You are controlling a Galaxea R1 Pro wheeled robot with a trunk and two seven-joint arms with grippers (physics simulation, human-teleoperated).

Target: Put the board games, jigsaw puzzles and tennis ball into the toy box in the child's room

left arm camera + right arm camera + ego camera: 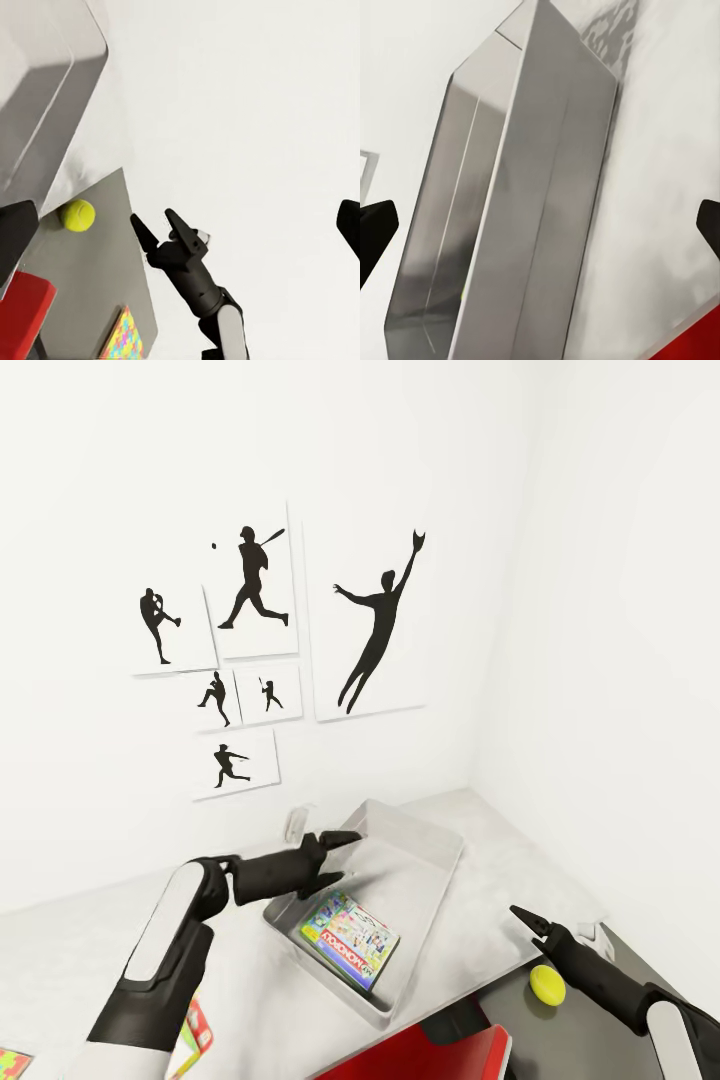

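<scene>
White-walled room, table [480, 830] in corner. Monopoly [350, 939] sat in toy box [425, 830]. Both grippers, left [338, 857] and right [524, 917], were spread, empty. Ball [547, 985] near table edge stays put next: left arm moves left, away from box.

Smooth grey toy box [437, 860] (matt); fuzzy tennis ball [547, 985]

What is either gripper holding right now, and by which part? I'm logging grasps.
Nothing. The left gripper hangs open over the toy box; the right gripper is open and empty near the tennis ball.
</scene>
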